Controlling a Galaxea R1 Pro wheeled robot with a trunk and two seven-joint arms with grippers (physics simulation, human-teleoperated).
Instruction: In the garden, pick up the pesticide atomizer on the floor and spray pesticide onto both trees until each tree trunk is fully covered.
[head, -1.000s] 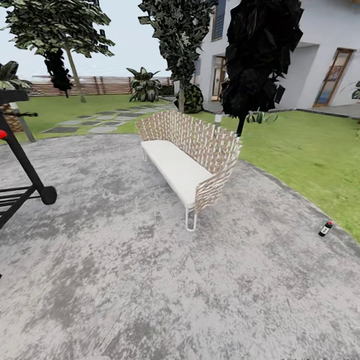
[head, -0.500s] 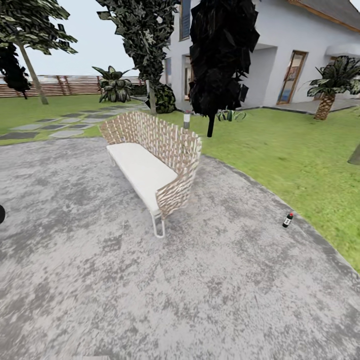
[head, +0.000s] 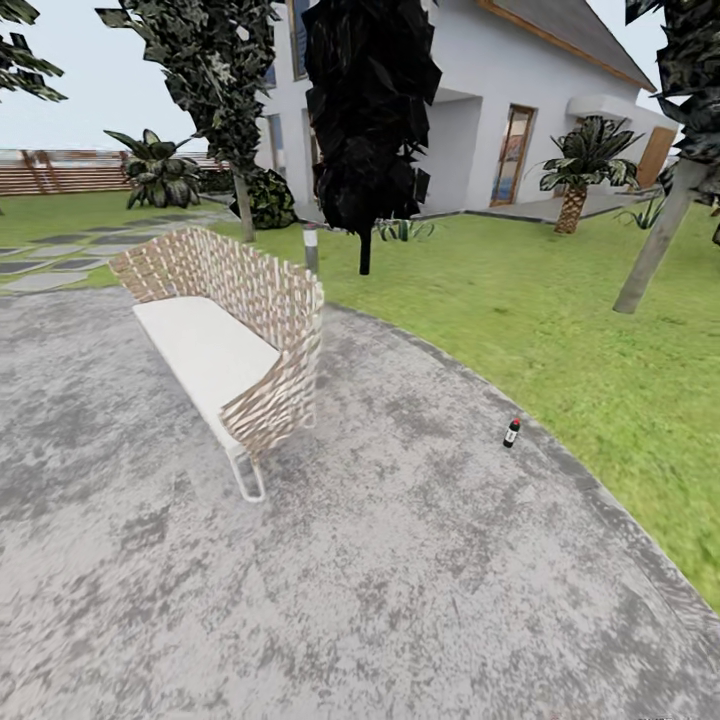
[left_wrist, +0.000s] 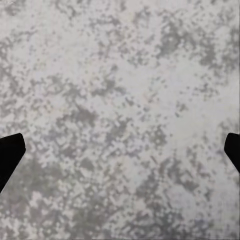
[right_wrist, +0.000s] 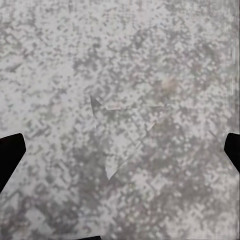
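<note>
The pesticide atomizer (head: 512, 432), a small dark bottle with a red cap, stands upright on the grey paving close to the lawn's edge, right of centre in the head view. One tree has a thin pale trunk (head: 243, 205) behind the bench, under a dark-green crown (head: 200, 60). A second, leaning tree trunk (head: 655, 245) rises from the grass at the right. My left gripper (left_wrist: 121, 152) and my right gripper (right_wrist: 121, 152) are both open over bare mottled paving, their black fingertips wide apart with nothing between them.
A wicker bench (head: 225, 330) with a white cushion stands on the paving left of centre. Behind it are a black column-shaped tree (head: 370, 110), a palm (head: 578, 175) and the white house (head: 500, 120). The lawn (head: 600, 340), stepping stones (head: 40, 268) and slat fence (head: 60, 178) lie beyond.
The camera has swung to the right: bench and atomizer have shifted left in the picture, the black grill has left the view, and the leaning trunk at the right has come in.
</note>
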